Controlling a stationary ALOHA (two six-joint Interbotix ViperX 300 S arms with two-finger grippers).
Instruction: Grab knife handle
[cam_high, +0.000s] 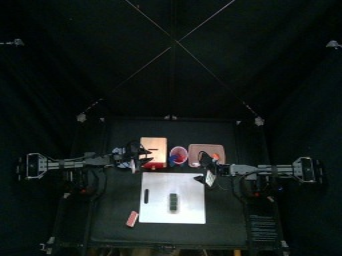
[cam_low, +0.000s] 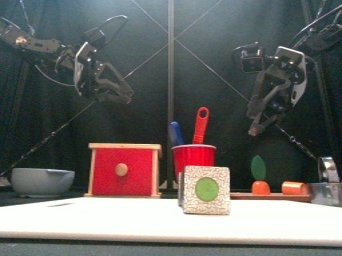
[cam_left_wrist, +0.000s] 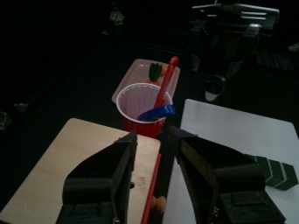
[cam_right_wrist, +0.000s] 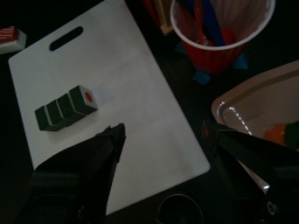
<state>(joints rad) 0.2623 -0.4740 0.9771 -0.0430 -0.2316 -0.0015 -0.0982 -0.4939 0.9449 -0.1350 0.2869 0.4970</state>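
Black curtains; right hand (cam_right_wrist: 163, 166) spread above white board (cam_right_wrist: 117, 87); could tip red cup (cam_right_wrist: 222, 31) reaching knife handle (cam_low: 201, 125).

A robot lab pen — black curtains (cam_high: 80, 60), small black table (cam_high: 120, 130), two arms (cam_low: 94, 70)

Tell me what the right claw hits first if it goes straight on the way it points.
Probably the white cutting board: the open right claw points at its bare surface, beside the small green block. Depth is unclear.
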